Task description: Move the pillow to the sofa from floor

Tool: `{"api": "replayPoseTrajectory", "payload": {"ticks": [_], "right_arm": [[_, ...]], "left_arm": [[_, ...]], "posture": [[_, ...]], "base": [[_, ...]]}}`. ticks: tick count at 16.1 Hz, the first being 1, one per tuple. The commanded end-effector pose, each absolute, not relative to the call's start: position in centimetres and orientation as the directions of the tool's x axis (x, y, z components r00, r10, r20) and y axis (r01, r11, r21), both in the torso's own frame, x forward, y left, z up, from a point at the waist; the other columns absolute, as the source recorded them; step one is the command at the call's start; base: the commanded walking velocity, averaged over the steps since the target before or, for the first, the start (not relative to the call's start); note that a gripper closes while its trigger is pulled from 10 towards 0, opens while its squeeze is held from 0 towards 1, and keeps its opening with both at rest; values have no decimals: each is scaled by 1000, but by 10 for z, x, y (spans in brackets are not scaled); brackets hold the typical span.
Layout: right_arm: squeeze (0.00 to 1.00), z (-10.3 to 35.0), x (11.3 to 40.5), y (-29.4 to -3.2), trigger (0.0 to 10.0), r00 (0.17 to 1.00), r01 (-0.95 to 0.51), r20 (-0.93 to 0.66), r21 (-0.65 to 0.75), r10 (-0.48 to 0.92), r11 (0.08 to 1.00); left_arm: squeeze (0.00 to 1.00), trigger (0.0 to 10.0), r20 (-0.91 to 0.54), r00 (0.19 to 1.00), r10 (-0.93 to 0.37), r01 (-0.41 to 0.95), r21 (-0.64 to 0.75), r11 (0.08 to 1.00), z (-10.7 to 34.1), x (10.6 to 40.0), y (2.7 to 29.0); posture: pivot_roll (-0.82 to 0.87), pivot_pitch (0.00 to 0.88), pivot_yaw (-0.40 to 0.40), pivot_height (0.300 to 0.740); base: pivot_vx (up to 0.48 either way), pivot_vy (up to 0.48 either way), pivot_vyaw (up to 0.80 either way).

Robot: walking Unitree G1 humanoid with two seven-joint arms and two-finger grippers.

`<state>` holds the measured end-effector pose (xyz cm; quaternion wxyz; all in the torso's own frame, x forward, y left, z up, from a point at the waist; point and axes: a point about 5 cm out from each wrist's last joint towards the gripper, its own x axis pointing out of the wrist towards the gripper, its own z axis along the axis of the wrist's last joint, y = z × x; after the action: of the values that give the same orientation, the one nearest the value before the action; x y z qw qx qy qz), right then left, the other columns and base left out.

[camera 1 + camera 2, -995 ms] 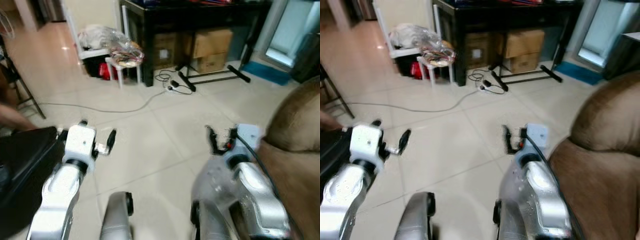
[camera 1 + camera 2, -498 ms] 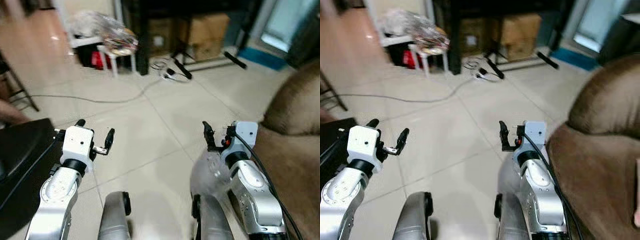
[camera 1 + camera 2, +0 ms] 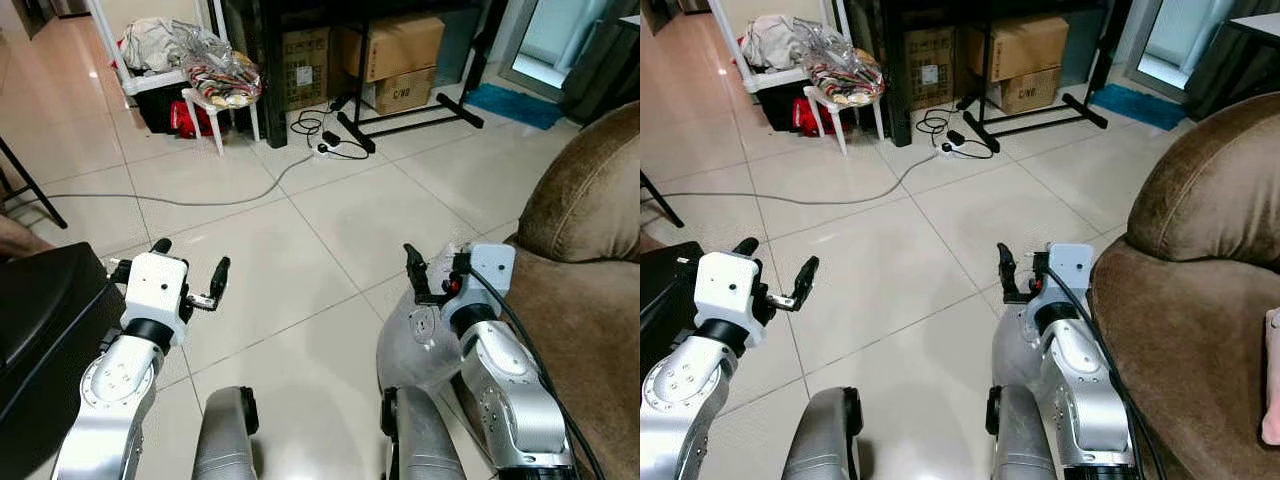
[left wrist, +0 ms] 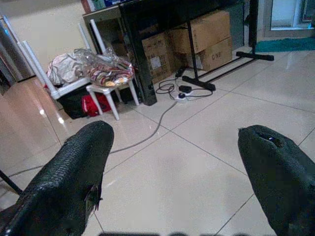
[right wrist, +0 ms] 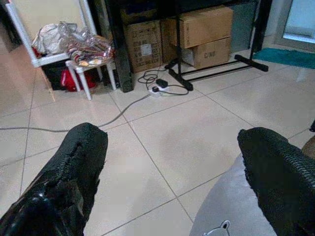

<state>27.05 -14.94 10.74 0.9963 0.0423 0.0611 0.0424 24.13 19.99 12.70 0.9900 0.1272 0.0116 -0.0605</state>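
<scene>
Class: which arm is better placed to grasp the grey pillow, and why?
Right. The grey pillow lies on the floor just under the open right gripper, beside the brown sofa; the left gripper hovers over bare tiles farther off.

A lived-in home is indicated: a glossy beige tiled floor (image 3: 330,220), a brown plush sofa (image 3: 1200,300), taped cardboard boxes (image 3: 395,55) stored under a black bench (image 3: 262,70), a white plastic stool (image 3: 222,100) piled with colourful cloth, and a trailing grey power cable (image 3: 200,200).
</scene>
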Motion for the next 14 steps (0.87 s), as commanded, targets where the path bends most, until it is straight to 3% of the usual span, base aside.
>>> {"api": "replayPoseTrajectory", "payload": {"ticks": [1,3,5,7,14], "right_arm": [[639,109,269,-148,10000,986,-104,-125,71,112,992],[643,106,269,-148,10000,982,-109,-149,62,117,992],[620,105,270,-149,10000,984,-83,-151,81,95,993],[4,105,270,-150,10000,984,-83,-150,82,95,993],[0,105,268,-151,10000,985,-72,-152,88,85,993]], "left_arm": [[1000,10000,-19,992,-127,128,245,961,132,239,197],[1000,10000,-19,992,-128,128,242,962,132,239,197],[1000,10000,-19,992,-126,127,243,962,132,238,197],[1000,10000,-20,992,-128,129,242,962,132,238,197],[1000,10000,-15,990,-142,141,244,959,132,240,196]], "posture": [[-54,0,-17,570],[-53,0,-19,570],[-49,0,-24,570],[-51,0,-22,570],[-62,0,-14,570]], "base": [[247,0,0],[326,0,800],[341,0,0],[343,0,0],[355,0,0]]}}
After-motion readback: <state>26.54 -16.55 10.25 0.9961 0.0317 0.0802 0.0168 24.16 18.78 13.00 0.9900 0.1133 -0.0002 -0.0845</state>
